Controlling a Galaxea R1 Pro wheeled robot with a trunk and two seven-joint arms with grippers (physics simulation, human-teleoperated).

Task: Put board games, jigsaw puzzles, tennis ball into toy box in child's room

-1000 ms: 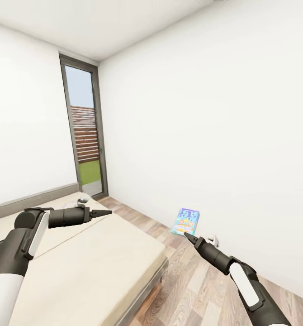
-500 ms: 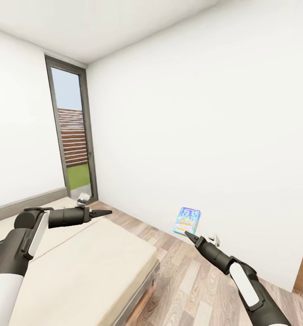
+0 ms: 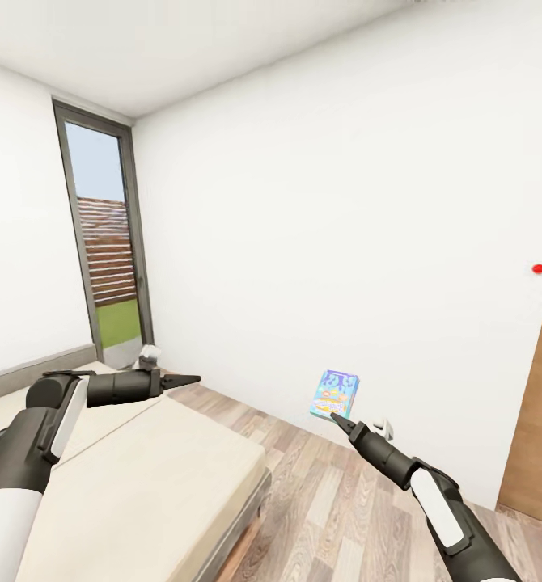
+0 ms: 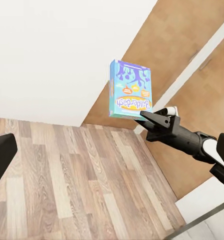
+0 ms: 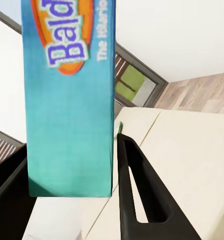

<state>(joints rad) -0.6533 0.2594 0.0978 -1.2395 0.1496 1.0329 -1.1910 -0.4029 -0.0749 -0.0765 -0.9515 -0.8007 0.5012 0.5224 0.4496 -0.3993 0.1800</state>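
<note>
Blue board game [image 5: 69, 100] cut off above the fingers [image 5: 137, 195] by the frame edge, its cover lettering truncated, bed [image 3: 141, 485] cropped below.

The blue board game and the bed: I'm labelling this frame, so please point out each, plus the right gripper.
blue board game [image 4: 131, 90]: left wrist view, middle of its cover.
bed [image 3: 150, 477]: head view, cream mattress top.
right gripper [image 3: 335, 418]: head view, fingertips at the box's lower edge.

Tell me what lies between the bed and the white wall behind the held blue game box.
In the head view, a bare strip of wood-plank floor separates the bed from the wall; the right tool holds the blue game box above it.
</note>
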